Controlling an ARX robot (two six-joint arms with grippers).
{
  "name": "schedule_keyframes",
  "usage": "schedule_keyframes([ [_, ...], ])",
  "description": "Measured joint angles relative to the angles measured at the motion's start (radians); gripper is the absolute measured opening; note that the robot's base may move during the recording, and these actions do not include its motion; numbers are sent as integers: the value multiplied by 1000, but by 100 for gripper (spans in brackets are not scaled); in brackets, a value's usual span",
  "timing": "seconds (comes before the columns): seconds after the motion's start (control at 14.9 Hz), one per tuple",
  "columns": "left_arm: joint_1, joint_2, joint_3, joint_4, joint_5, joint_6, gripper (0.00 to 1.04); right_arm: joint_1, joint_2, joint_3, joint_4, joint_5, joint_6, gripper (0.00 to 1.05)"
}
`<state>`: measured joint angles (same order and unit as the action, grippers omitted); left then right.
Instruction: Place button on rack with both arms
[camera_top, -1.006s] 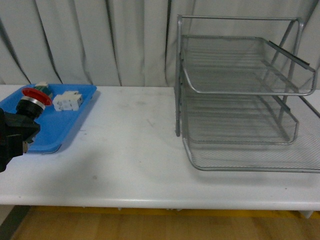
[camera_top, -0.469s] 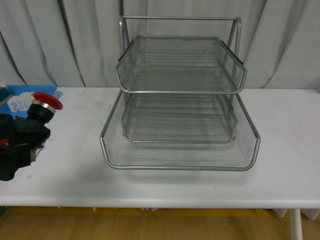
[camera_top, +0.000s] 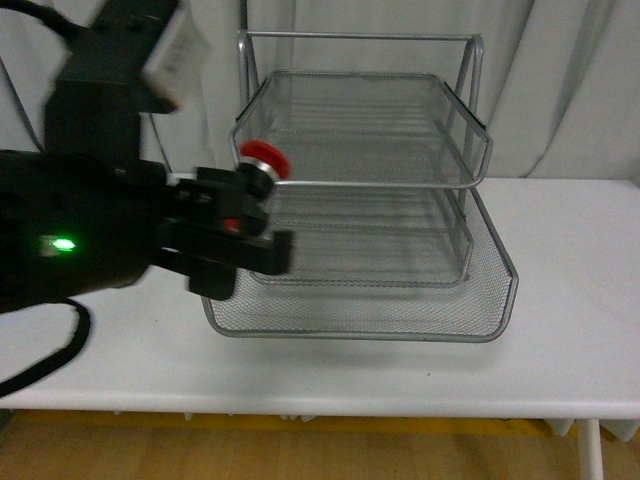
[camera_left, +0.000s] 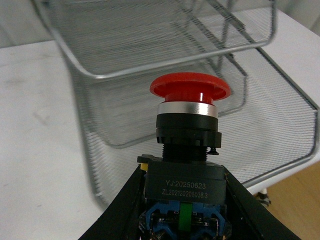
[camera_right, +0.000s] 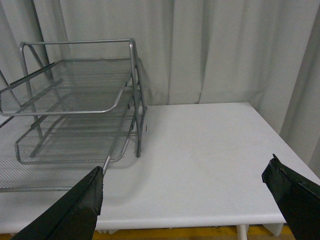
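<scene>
Red mushroom-capped push-button with a black and silver boxy body (camera_left: 189, 131): tilted, its base clamped between the black fingers of the left gripper (camera_left: 183, 176), cap clear above them. It is held in the air at the front left corner of the upper tray of the silver three-tier wire-mesh rack (camera_top: 360, 331). It seems to be outside the rim, but blur leaves that uncertain. Right gripper (camera_right: 185, 170): jaws wide apart, nothing between them, over the white table (camera_right: 210, 150) beside the rack.
</scene>
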<state>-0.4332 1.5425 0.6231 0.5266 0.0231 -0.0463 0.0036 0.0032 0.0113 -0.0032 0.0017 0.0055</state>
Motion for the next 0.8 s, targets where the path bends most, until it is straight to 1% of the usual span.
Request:
schedule_keyframes([
  [0.07, -26, 29, 19, 0, -3, -3, 36, 0, 0, 0, 0, 0, 0, 98],
  [0.2, -146, 164, 102, -13, -3, -5, 36, 0, 0, 0, 0, 0, 0, 98],
  [0.27, -172, 205, 132, -29, 2, -6, 36, 0, 0, 0, 0, 0, 0, 98],
  [0.4, -168, 275, 215, -68, 23, -6, 36, 0, 0, 0, 0, 0, 0, 98],
  [0.54, -136, 356, 323, -124, 26, -5, 36, 0, 0, 0, 0, 0, 0, 98],
  [0.6, -118, 410, 394, -181, 21, 2, 36, 0, 0, 0, 0, 0, 0, 98],
  [0.67, -99, 529, 577, -304, 3, 28, 36, 0, 0, 0, 0, 0, 0, 98],
  [0.74, -79, 598, 708, -383, -17, 24, 36, 0, 0, 0, 0, 0, 0, 98],
  [0.8, -64, 621, 761, -411, 0, -13, 70, 0, 0, 0, 0, 0, 0, 98],
])
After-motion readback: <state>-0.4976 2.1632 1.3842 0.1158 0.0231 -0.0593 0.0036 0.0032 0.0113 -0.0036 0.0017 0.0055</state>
